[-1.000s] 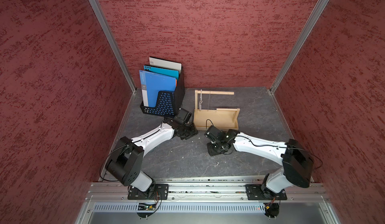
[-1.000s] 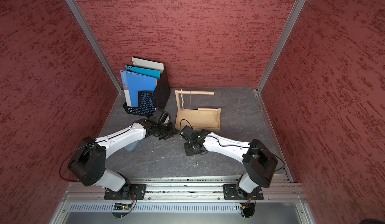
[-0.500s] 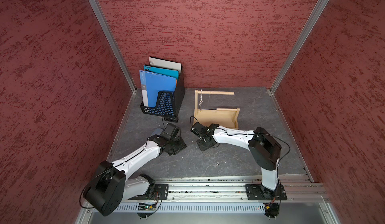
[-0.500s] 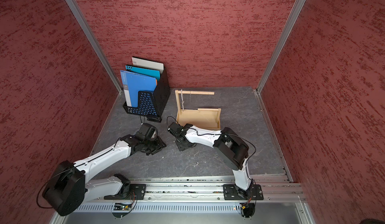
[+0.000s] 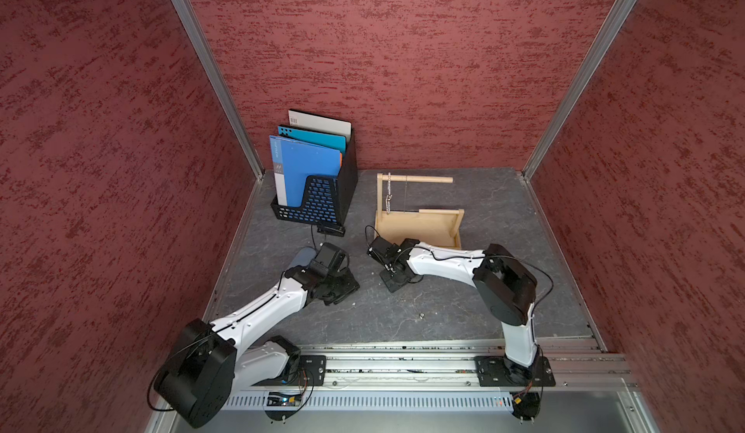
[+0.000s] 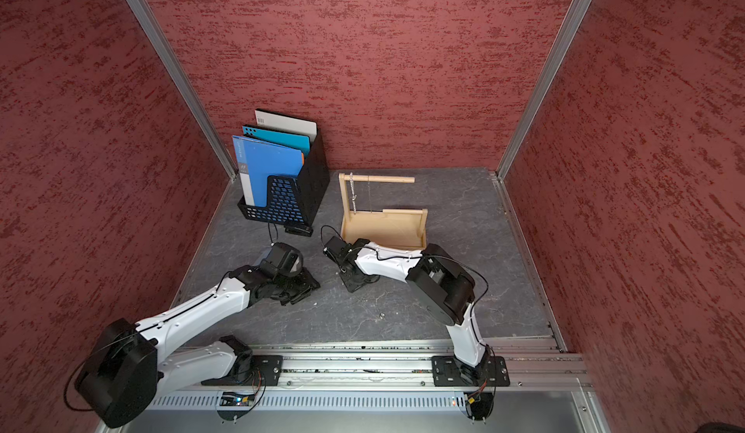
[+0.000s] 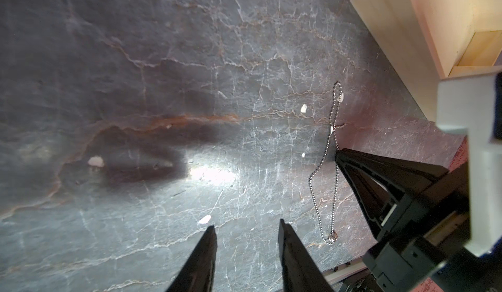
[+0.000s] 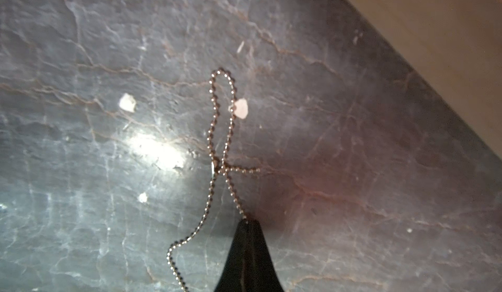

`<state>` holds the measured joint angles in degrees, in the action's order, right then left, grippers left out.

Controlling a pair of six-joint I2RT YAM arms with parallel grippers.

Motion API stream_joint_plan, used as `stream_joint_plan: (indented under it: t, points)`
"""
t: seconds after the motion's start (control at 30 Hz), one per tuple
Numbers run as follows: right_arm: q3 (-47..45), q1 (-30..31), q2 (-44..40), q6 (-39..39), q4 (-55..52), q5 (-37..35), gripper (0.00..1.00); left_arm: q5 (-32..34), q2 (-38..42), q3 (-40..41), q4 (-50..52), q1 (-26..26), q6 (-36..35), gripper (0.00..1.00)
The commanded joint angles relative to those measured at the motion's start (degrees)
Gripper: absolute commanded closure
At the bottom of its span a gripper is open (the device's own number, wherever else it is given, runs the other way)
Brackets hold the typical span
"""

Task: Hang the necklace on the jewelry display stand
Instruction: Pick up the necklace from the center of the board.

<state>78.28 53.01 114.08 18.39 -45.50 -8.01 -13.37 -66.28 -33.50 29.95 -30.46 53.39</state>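
A light, limp silver ball-chain necklace (image 8: 217, 167) lies on the dark marbled worktop (image 8: 81, 59), on the near side of the pale wooden jewelry display stand (image 5: 417, 229). Jaws of the right gripper (image 8: 246, 222) pinch one slippery strand, likely the best hold; those of the left gripper (image 7: 246, 224) stand spread, empty.

barcode label (image 5: 294, 120) on white folder (image 5: 322, 125), blue folder (image 5: 310, 165) lettering too small to read
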Motion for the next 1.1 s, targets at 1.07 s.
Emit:
stream_joint_plan:
  t: [1.07]
  points:
    - [-12.0, -4.8, -28.1, 4.2, -0.4, -6.2, 1.0, -0.4, -29.4, -15.3, -24.5, -16.3, -8.7, 0.56]
